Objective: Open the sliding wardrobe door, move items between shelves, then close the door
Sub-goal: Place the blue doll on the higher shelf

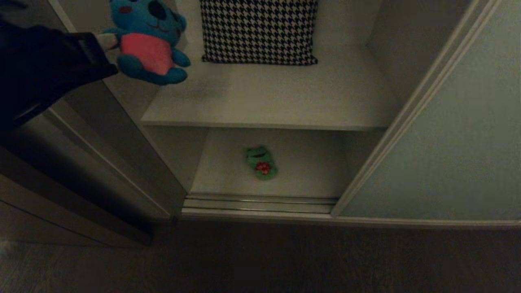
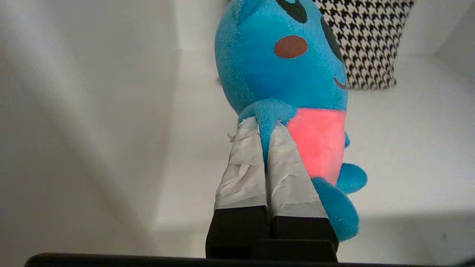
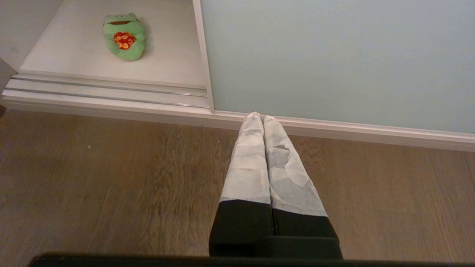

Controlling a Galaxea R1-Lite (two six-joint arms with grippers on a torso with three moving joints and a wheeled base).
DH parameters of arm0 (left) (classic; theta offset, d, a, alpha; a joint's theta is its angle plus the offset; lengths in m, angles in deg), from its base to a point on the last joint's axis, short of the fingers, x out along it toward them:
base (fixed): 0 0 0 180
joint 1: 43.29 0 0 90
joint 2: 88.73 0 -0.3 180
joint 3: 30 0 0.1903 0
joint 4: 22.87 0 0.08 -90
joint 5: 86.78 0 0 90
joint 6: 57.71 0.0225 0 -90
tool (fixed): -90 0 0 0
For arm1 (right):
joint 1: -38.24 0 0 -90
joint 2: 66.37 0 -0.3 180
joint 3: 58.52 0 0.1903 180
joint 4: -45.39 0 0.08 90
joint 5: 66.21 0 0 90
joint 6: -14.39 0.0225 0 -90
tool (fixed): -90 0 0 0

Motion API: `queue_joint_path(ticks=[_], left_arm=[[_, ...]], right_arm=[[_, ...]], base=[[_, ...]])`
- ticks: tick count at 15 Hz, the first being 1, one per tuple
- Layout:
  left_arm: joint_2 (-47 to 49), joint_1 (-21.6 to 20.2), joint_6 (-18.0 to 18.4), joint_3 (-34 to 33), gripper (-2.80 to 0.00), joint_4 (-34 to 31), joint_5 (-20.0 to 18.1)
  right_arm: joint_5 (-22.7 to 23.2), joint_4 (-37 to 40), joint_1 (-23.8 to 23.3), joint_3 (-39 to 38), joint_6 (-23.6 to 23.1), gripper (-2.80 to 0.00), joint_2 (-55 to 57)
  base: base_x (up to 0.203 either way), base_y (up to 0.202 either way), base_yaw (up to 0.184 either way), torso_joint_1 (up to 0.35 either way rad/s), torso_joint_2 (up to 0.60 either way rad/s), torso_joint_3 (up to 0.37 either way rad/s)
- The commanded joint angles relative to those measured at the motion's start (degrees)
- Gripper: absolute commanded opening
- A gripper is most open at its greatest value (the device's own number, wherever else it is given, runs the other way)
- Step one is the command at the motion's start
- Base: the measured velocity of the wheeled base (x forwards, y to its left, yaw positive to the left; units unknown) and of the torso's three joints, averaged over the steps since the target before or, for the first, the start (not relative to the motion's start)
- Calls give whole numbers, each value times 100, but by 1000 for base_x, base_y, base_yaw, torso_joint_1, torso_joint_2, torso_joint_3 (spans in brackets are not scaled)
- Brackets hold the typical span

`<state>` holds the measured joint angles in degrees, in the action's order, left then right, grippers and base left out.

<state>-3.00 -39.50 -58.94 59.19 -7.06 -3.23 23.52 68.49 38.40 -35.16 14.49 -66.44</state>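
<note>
Up at the left of the wardrobe opening, our left end effector (image 2: 264,128) is clamped on one arm of the blue plush toy (image 1: 148,40), carrying it in the air above the upper shelf (image 1: 285,97). Its taped fingers (image 2: 243,167) pinch that arm between them (the pink belly faces outward). At the back of that shelf leans the houndstooth cushion (image 1: 259,30). On the lower shelf (image 1: 309,171) we see the green frog (image 1: 261,163) lying on its back, red flowered belly up, behind the floor track (image 1: 260,203). The sliding wardrobe door (image 1: 447,142) stands pushed to the right. Our right end effector (image 3: 262,118) hangs over the wooden floor (image 3: 111,178) before that door, its fingers pressed together on nothing.
</note>
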Motion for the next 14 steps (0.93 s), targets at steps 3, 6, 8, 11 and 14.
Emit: queue_joint_path(ticks=[3, 6, 8, 11, 14], left_arm=[[2172, 224, -135, 1433, -280, 223, 4], [3079, 328, -182, 2363, -280, 281, 36], [3493, 346, -218, 2753, -280, 327, 78], [3871, 344, -280, 3284, -280, 407, 150], [4105, 347, -307, 3764, -280, 380, 182]], right_arm=[[0, 0, 2, 0, -1, -280, -10], [0, -6, 2, 0, -1, -280, -10], [0, 0, 2, 0, -1, -280, -10], [0, 0, 2, 0, -1, -280, -10], [0, 0, 2, 0, -1, -280, -10]], base=[[0, 0, 0, 0, 0, 0], [0, 0, 0, 0, 0, 0], [0, 0, 0, 0, 0, 0], [0, 0, 0, 0, 0, 0], [0, 0, 0, 0, 0, 0]])
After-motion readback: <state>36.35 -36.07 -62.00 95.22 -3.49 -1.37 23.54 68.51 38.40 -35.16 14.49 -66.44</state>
